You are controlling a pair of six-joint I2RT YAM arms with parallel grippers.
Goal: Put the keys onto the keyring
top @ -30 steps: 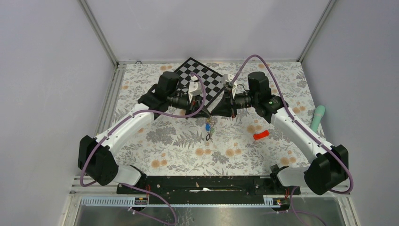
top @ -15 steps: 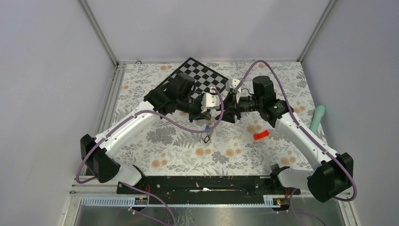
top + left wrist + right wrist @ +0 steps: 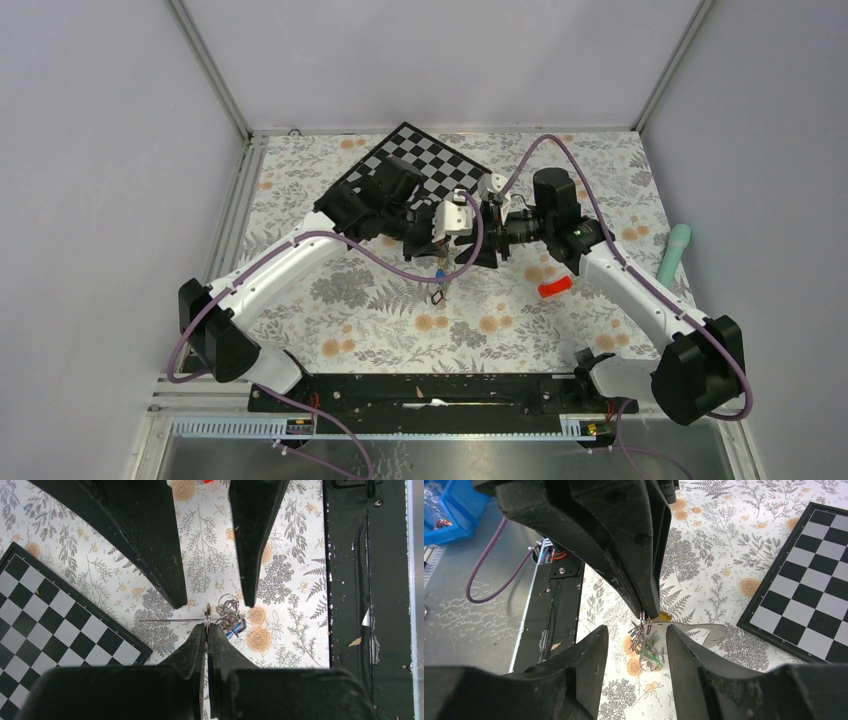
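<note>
The left gripper is pinched fully shut on one end of the keyring. The keyring is held up in the air over the flowery tablecloth, near the checkerboard. The keys are bunched together and dangling right at those fingertips. The right gripper is about half open with nothing gripped, one finger parked on each side of the bunch.
</note>
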